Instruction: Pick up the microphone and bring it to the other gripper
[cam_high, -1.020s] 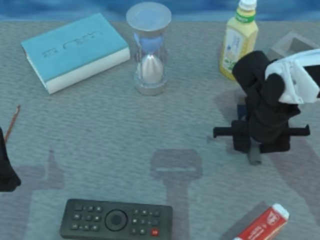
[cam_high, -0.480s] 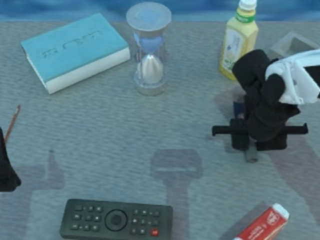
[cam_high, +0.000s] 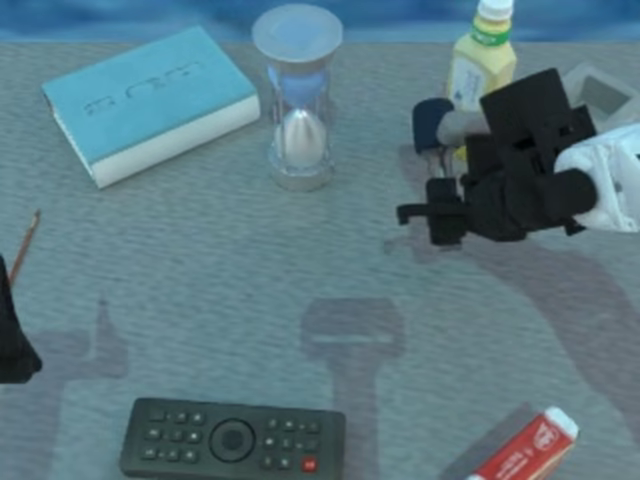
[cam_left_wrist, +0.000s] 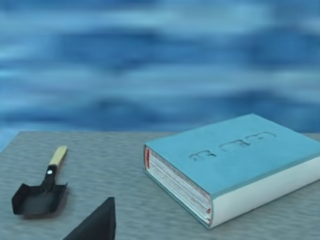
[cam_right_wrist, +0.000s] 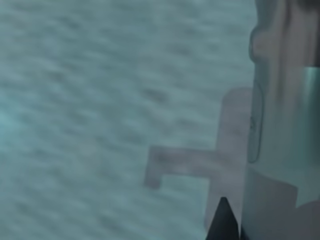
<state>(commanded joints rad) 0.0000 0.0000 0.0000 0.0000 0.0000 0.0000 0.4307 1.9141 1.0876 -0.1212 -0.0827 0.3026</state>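
Observation:
The microphone (cam_high: 433, 122) is off the table at the back right, lying level with its black head pointing left and its grey handle (cam_high: 462, 126) running into my right gripper (cam_high: 490, 130), which is shut on it. In the right wrist view the metallic handle (cam_right_wrist: 280, 125) fills the edge beside one dark fingertip (cam_right_wrist: 223, 220), with the table far below. My left gripper (cam_high: 10, 345) is parked at the table's left edge; one of its fingertips (cam_left_wrist: 97, 225) shows in the left wrist view, with nothing held.
A teal book (cam_high: 150, 100) lies at back left and an hourglass (cam_high: 298, 95) at back centre. The yellow bottle (cam_high: 478, 70) and a grey box (cam_high: 600, 95) stand behind the right arm. A black remote (cam_high: 233, 438) and a red tube (cam_high: 528, 448) lie in front. A small scoop (cam_left_wrist: 40, 192) is far left.
My right gripper has risen and swung back and to the left with the microphone. The mic has turned from having its head to the back to having its head to the left.

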